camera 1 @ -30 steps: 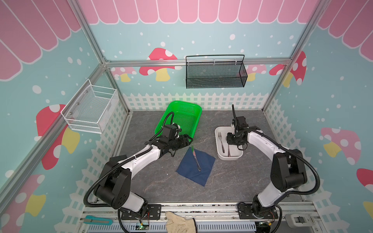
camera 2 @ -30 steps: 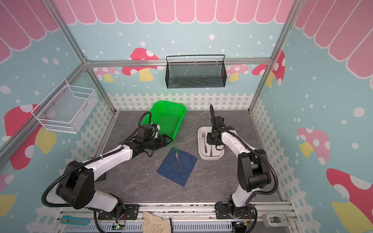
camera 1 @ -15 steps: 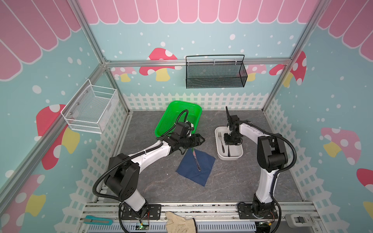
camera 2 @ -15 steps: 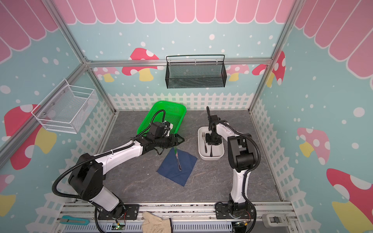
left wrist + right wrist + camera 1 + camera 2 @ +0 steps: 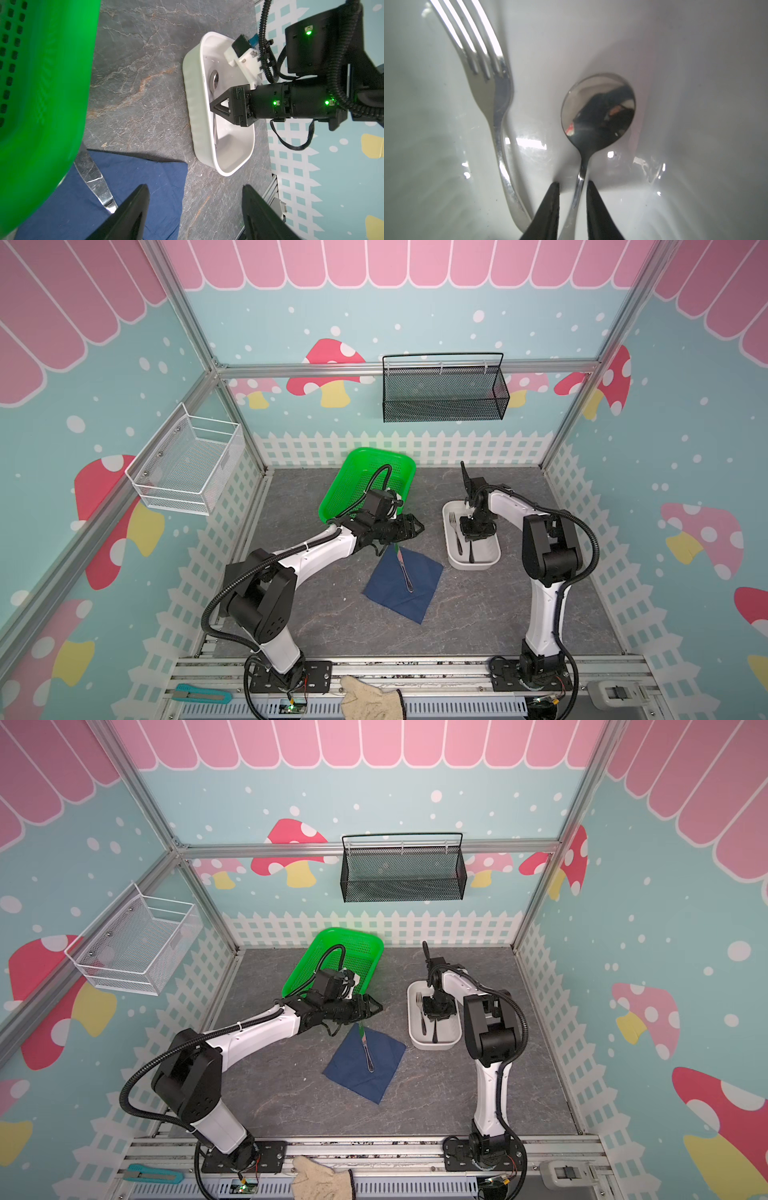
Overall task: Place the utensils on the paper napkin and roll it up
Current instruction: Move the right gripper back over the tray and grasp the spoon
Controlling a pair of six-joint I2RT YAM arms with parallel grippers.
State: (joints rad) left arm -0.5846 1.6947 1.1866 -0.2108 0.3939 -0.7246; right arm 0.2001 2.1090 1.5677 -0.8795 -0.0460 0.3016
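Grey marbled tabletop point(image 5: 478, 614), navy napkin point(image 5: 390, 589), teal mushroom walls point(image 5: 291, 302)

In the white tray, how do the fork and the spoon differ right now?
The fork has tines; the spoon has a round bowl. The spoon's handle lies between the fingers of the right gripper, not yet pinched; the fork lies free beside it. Both are silver metal, lying in the white tray, heads pointing the same way.

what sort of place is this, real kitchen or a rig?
Likely a staged robot test cell: aluminium frame around mushroom-print walls, left arm and right arm bolted to a front rail.
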